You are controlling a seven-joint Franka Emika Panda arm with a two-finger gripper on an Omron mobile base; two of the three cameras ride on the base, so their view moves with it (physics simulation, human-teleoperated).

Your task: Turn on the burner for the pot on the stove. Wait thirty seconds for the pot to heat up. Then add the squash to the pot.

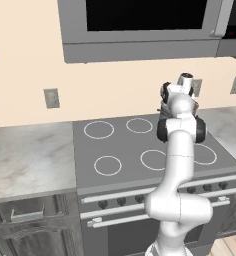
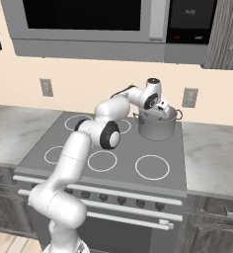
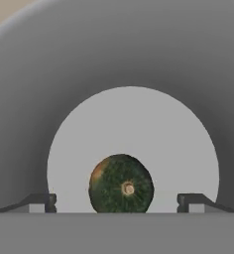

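The grey metal pot (image 2: 157,126) stands on the back right burner of the dark flat-top stove (image 2: 123,148). My gripper (image 2: 163,109) reaches down into the pot's mouth from above. In the hand view I look straight down the pot's grey wall (image 3: 34,99) to its pale floor. The dark green squash (image 3: 121,184) lies there with its stem spot facing up. My gripper (image 3: 116,203) is open, its fingertips (image 3: 42,202) wide apart on either side of the squash and not touching it. In the left base view my arm hides most of the pot (image 1: 162,113).
A grey microwave (image 1: 140,25) hangs above the stove (image 1: 120,147). Dark knobs (image 2: 121,200) run along the range front. Marble counters (image 1: 25,160) lie on both sides, with wall outlets (image 1: 51,98) behind. The other burner rings (image 2: 152,167) are bare.
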